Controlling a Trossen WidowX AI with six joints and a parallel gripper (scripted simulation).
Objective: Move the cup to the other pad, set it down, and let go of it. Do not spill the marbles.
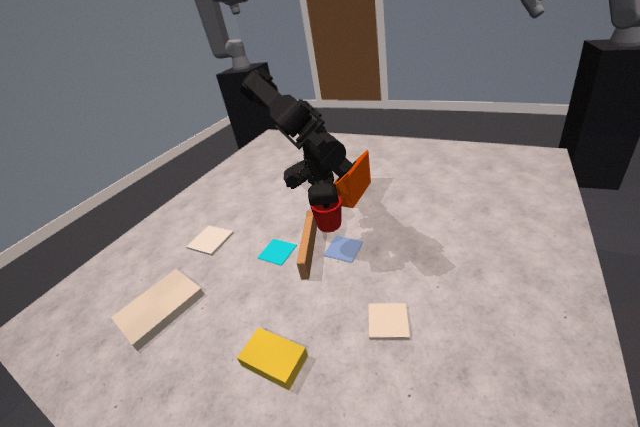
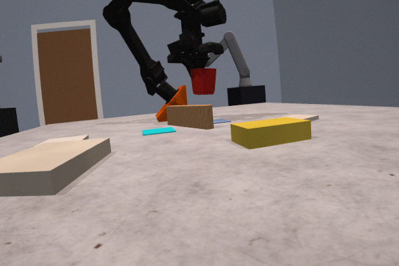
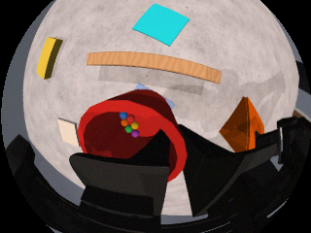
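Note:
My gripper [image 1: 325,202] [image 2: 195,68] [image 3: 172,128] is shut on the wall of the red cup [image 1: 328,220] [image 2: 203,83] [image 3: 99,127], one finger inside the rim and one outside. The cup hangs in the air, nearly upright, higher than the wooden barrier. Several coloured marbles [image 3: 130,119] lie inside it. The blue pad [image 1: 336,243] [image 2: 222,121] [image 3: 141,87] lies on one side of the barrier, partly hidden by the cup in the wrist view. The cyan pad [image 1: 277,251] [image 2: 158,131] [image 3: 161,24] lies on the other side, with nothing on it.
The wooden barrier [image 1: 307,246] [image 2: 190,116] [image 3: 155,61] stands between the pads. An orange wedge [image 1: 355,182] [image 2: 174,103] [image 3: 241,127] is at the arm's base. A yellow block [image 1: 272,355] [image 2: 270,131] [image 3: 49,58], a thick beige slab [image 1: 157,306] [image 2: 54,156] and two thin beige squares lie farther out.

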